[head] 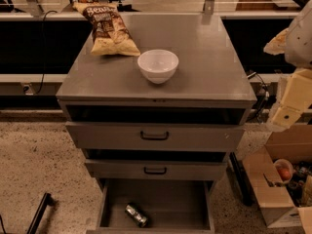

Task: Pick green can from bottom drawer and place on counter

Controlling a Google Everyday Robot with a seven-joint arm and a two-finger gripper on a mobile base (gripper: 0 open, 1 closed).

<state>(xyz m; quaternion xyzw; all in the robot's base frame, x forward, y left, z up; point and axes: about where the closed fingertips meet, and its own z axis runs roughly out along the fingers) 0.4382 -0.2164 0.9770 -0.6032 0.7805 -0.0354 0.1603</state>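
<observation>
Gripper point(284, 115) at right edge beside counter point(209, 69), grip state can't tell, green can point(137, 214) lying in pulled-out btm drawer point(170, 199), white bowl point(158, 65) + chip bag point(109, 30) on top.

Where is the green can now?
In the camera view, the green can lies in the open bottom drawer, left of centre; the gripper hangs far right.

Three drawers point(171, 199), one can point(137, 214), bowl point(158, 65), bag point(108, 30); one gripper point(284, 117) at right.
</observation>
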